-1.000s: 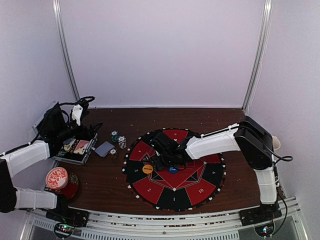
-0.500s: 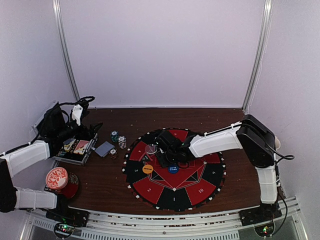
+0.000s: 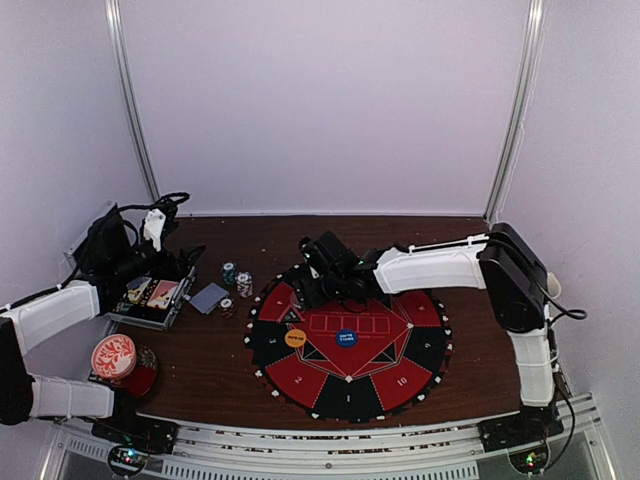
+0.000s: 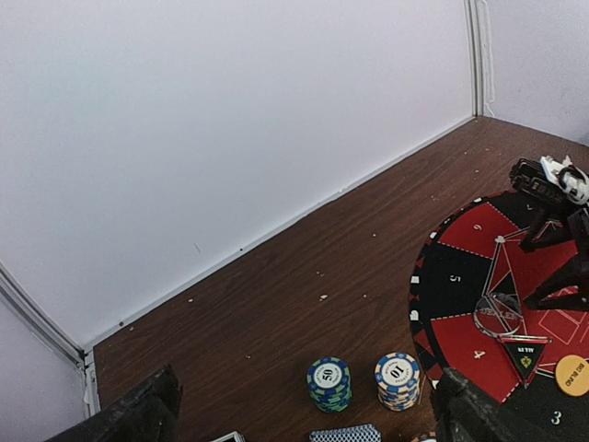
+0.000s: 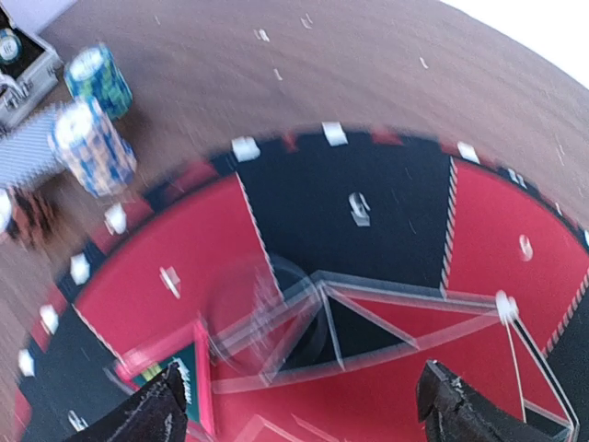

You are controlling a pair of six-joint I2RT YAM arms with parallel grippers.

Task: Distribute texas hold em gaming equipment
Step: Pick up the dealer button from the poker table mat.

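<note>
Black fingers of the R claw [image 5: 308, 410] stand spread, nothing btwn them, above the far-left sectors of the mat [image 3: 400, 380]; the wrist view is blurred. Nearer on the mat lie the orange button [image 3: 295, 338] and blue button [image 3: 346, 338]. Just left of the mat, on the bench, stand the teal chip stack [image 3: 229, 272] and white chip stack [image 3: 244, 284], w/ the cards [image 3: 209, 298] beside them. The L claw [image 4: 304, 414], also spread & empty, sits far left by the case [image 3: 150, 300]. Prob. btwn placements: nxt move calls for a reach left to a chip stack, w/ fingers squared round it so it doesn't topple.

A round red-and-black mat [image 3: 300, 372] lies on the brown table [image 3: 205, 350], a red-and-white patterned disc [image 3: 113, 354] well to its left.
</note>
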